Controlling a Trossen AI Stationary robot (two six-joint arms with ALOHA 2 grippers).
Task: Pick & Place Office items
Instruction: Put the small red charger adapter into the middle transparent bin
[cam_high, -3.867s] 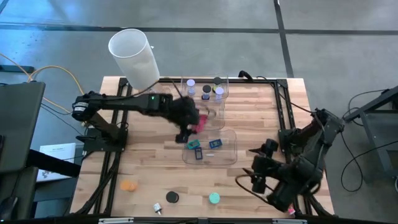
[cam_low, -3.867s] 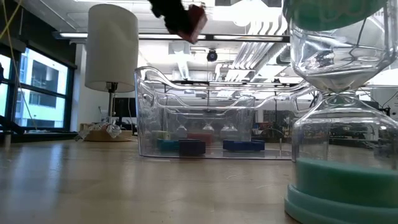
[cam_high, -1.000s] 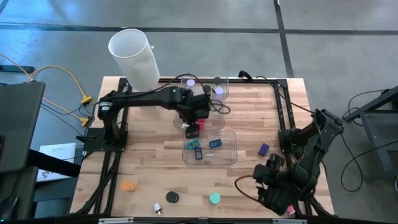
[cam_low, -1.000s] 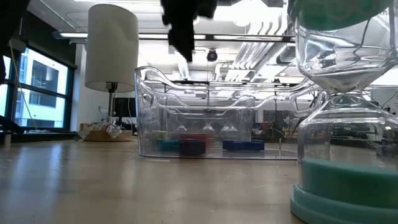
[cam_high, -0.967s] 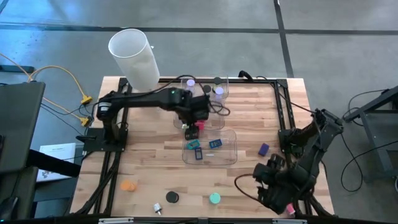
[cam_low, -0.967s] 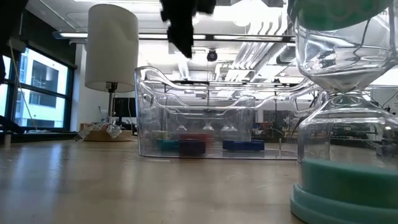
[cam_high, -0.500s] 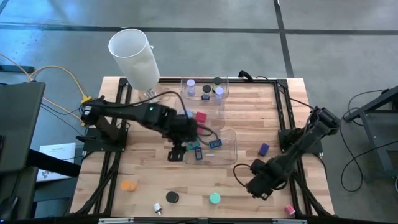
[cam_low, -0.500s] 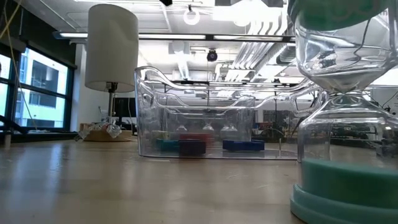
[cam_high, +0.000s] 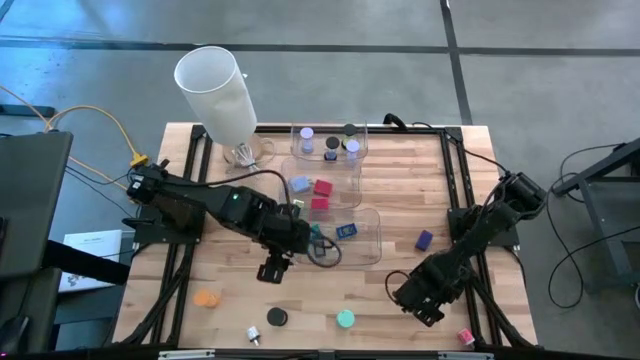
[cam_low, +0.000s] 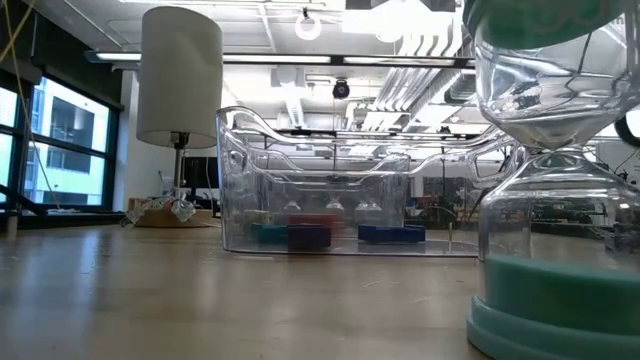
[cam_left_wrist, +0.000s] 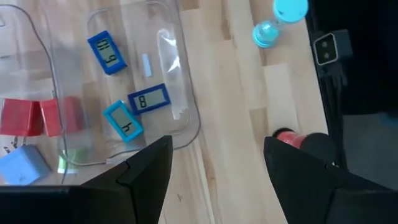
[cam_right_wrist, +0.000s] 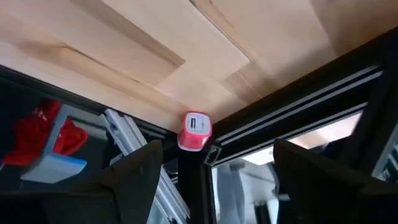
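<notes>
My left gripper (cam_high: 272, 268) is open and empty, above the bare table just near-left of the near clear bin (cam_high: 372, 250); its wrist view (cam_left_wrist: 211, 168) looks down on that bin. The near bin holds blue and teal blocks (cam_left_wrist: 148, 98). The middle bin holds two red blocks (cam_high: 320, 195) and a light blue block (cam_high: 298, 184). My right gripper (cam_high: 412, 298) is open and empty near the table's near right. A pink block (cam_right_wrist: 194, 130) lies at the near right corner, a purple block (cam_high: 424, 240) on the table to the right of the bins.
The far bin (cam_high: 328, 145) holds lavender and black hourglasses. An orange hourglass (cam_high: 206, 298), a black-capped hourglass (cam_high: 276, 317) and a teal hourglass (cam_high: 345, 319) stand near the near edge. The tall white cylinder (cam_high: 215, 90) stands at the far left corner.
My left gripper has left the middle bin and gone toward the table's near edge and left, past the near bin. The red block it was over now lies in the middle bin. My right gripper has gone down toward the near right corner.
</notes>
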